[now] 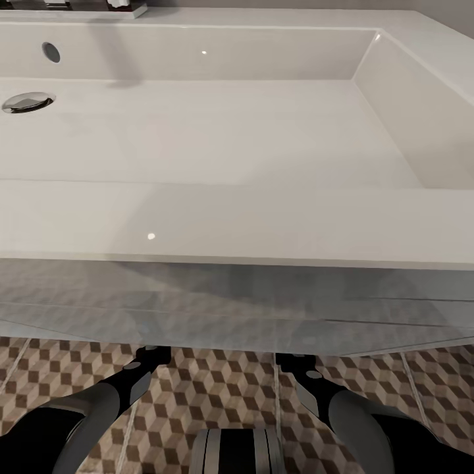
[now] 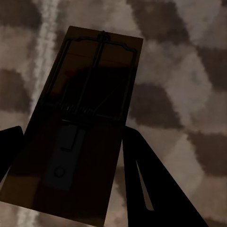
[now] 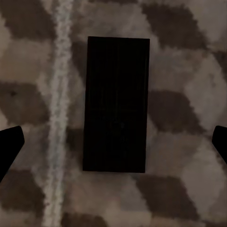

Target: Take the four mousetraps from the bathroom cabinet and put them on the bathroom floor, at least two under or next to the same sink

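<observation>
Between our left gripper's point(image 2: 71, 165) black fingers point(image 2: 156, 189) we hold a flat brown wooden mousetrap point(image 2: 80, 127) with dark wire parts, above the cube-patterned brown and beige tiled floor point(image 2: 189, 71). Our right fingers point(image 3: 9, 146) stand wide apart, holding nothing; a dark rectangular mousetrap point(image 3: 117, 104) lies flat on the tiles beside a pale grout line point(image 3: 59, 109). No writing is readable. The wide white rectangular sink point(image 1: 230, 224) overhangs both arms.

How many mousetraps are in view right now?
2: one mousetrap between the left tool's fingers, another lying on the tiled floor ahead of the open right tool. Others may be hidden.
</observation>
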Tool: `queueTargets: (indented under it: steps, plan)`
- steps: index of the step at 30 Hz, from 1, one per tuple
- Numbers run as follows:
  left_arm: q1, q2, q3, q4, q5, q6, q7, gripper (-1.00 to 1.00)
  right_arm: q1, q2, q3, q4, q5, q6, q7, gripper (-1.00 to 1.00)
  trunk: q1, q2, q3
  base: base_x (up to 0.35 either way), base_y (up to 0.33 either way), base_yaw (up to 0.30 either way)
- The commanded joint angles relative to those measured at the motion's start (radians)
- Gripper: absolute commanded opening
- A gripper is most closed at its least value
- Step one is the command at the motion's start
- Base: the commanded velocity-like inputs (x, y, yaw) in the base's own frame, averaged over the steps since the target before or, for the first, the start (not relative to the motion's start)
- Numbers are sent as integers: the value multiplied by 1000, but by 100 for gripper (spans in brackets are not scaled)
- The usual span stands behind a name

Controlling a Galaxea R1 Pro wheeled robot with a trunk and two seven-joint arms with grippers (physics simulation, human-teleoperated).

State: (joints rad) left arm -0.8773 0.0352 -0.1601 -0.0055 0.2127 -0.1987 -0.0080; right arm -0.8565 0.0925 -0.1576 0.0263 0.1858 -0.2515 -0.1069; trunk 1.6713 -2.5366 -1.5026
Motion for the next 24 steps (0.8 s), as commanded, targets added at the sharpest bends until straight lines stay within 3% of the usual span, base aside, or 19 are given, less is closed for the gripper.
queueTargets:
  steps: [1,24]
  plan:
    - [0,0,-9,1,5,-3,2,100,-1,0,-8,3,11,-5,-5,100,0,0,-1,0,0,0]
    - [-1,0,-9,1,5,-3,1,100,-1,0,-8,3,11,-5,-4,100,0,0,-1,0,0,0]
